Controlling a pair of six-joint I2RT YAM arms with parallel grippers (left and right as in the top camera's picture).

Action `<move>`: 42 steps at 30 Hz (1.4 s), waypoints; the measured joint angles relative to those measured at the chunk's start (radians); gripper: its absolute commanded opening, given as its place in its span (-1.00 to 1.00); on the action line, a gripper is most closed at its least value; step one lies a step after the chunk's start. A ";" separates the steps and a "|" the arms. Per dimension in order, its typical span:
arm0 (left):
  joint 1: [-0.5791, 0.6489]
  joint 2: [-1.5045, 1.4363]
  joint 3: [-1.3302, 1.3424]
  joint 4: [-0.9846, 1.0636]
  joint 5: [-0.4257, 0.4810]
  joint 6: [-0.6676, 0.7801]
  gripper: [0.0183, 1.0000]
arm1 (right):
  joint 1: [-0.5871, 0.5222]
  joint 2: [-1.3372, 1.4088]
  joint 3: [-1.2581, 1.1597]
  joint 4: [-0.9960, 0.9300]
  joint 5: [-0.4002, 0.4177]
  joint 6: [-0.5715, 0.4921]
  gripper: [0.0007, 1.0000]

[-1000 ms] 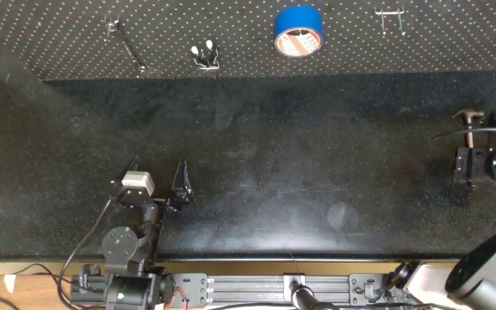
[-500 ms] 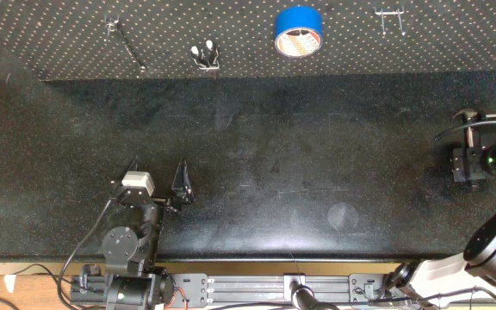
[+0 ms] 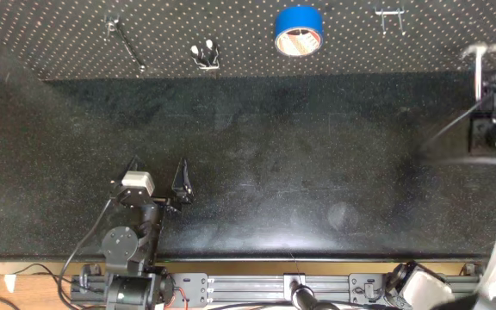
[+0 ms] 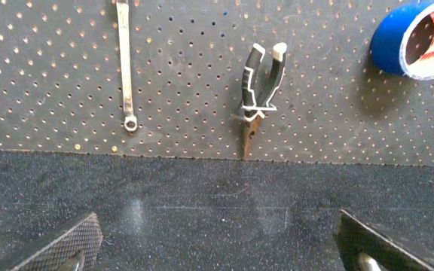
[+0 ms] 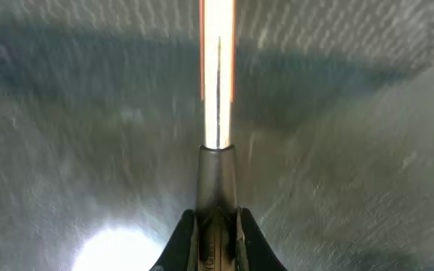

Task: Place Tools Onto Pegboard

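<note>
Your right gripper (image 5: 215, 226) is clamped on the hammer (image 3: 480, 53), fingers pressed to either side of the black grip, which runs straight out from them. From above, the hammer's head shows against the far right end of the pegboard (image 3: 58, 34); you cannot tell whether it touches the board.

Along the board from there hang an empty double hook (image 3: 390, 19), a blue tape roll (image 3: 298, 32), a pair of pliers (image 3: 205, 56) with its nose pointing down, and a wrench (image 3: 126, 43) at the left.

Your left gripper (image 4: 221, 245) sits low near its base over the black table mat (image 3: 317, 155), fingers spread wide apart with nothing between them, facing the pliers and well apart from the board.
</note>
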 measured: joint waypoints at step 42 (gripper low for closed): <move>0.000 -0.002 0.000 0.000 0.000 0.000 0.99 | 0.575 -1.264 -1.018 0.640 0.165 0.590 0.95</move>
